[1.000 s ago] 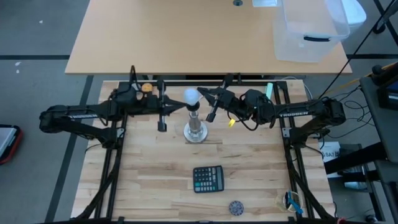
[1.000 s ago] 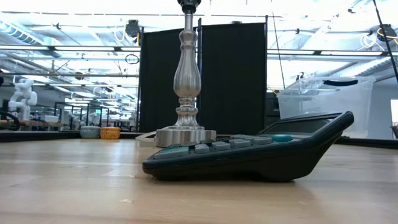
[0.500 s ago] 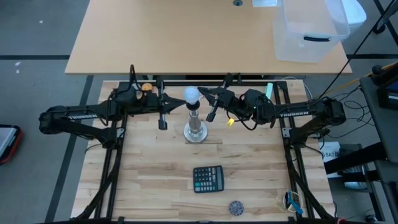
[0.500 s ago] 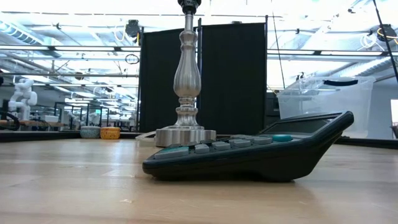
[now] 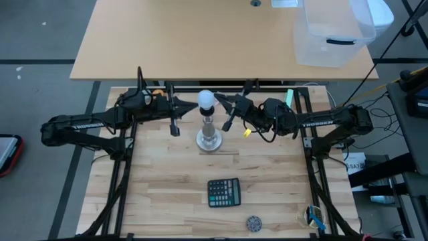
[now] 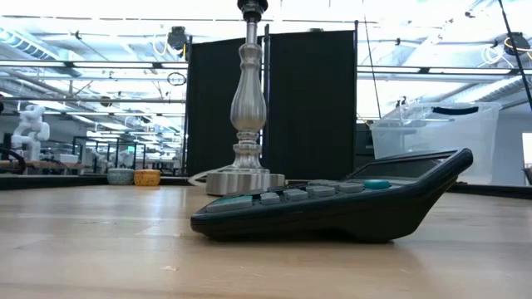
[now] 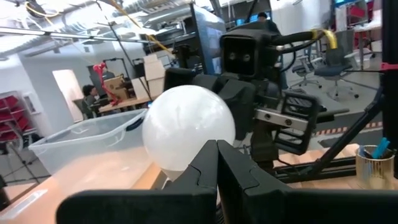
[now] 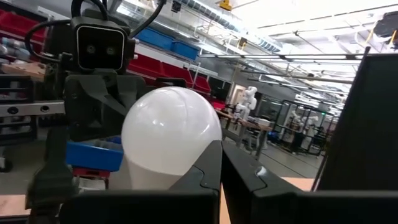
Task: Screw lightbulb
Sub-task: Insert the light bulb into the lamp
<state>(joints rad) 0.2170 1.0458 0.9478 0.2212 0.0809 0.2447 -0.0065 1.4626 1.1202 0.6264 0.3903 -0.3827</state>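
Note:
The white lightbulb (image 5: 206, 99) sits in the dark socket on top of the silver stand (image 5: 209, 137), whose round base (image 6: 245, 181) rests on the wooden table. My left gripper (image 5: 195, 107) reaches in level from the table's left, shut, its tips at the bulb (image 7: 186, 127). My right gripper (image 5: 217, 100) reaches in from the table's right, also shut, its tips at the bulb's (image 8: 171, 130) other side. The screw base is hidden. My left gripper's shut fingertips (image 7: 211, 155) lie against the lower side of the bulb's globe (image 7: 198, 149), coming level from the table's left. The bulb stands upright on the stand. My right gripper's shut fingertips (image 8: 214, 155) lie against the globe's lower side (image 8: 186, 158), opposite the left one, coming level from the table's right.
A black calculator (image 5: 223, 193) lies nearer the front edge, with a small round patterned object (image 5: 253, 222) in front of it. A cup of pens (image 5: 311, 215) stands at the near right. A clear bin (image 5: 334, 30) sits on the far table.
The stand with the bulb has slid a little toward the table's far edge, still upright. My left gripper has gone the same way beside the bulb, and both grippers have stayed shut.

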